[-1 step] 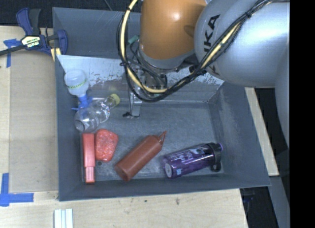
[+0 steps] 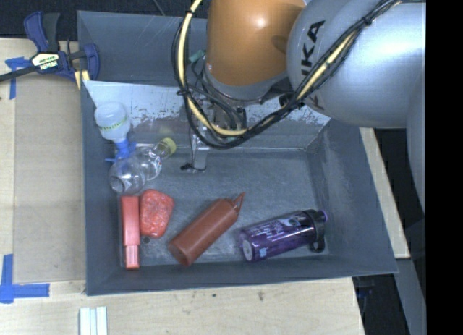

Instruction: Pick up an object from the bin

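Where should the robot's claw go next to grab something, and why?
Probably a small shift toward the view's left, over the clear plastic bottle. The gripper hangs above bare bin floor, and that bottle, lying just beside it, looks nearest; the reddish-brown bottle lies farther off.

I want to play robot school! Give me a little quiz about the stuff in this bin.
1. True or false: the purple plastic bottle with a black cap stands upright.
2. Which lies nearest the grey metal bin's left wall? A) slim red tube B) brown-red squeeze bottle C) purple bottle
3. Fill in: the crumpled orange-red lump lies between the red tube and the ____ bottle.
Key: 1 false; 2 A; 3 brown-red.
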`<act>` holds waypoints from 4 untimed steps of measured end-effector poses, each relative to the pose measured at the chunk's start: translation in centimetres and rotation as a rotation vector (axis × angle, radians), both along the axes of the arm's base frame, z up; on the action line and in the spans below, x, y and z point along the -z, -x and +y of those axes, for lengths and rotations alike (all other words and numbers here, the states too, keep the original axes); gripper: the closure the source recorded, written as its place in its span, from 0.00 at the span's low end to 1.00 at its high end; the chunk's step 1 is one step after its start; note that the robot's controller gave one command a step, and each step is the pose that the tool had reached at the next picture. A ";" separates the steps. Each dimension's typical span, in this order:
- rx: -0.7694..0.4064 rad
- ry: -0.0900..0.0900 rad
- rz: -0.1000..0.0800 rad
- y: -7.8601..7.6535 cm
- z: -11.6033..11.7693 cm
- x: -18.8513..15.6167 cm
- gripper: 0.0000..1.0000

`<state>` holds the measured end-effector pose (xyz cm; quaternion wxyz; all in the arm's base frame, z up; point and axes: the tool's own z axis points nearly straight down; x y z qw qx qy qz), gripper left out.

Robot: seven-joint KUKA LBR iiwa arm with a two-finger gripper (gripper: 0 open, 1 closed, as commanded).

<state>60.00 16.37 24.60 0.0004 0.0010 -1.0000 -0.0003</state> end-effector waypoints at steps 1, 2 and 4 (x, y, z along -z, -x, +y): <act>-0.015 -0.002 -0.007 2.7 -1.0 6.1 0.00; -0.177 0.000 -0.002 6.7 -2.1 9.2 0.00; -0.480 0.000 -0.002 10.4 -7.1 15.3 1.00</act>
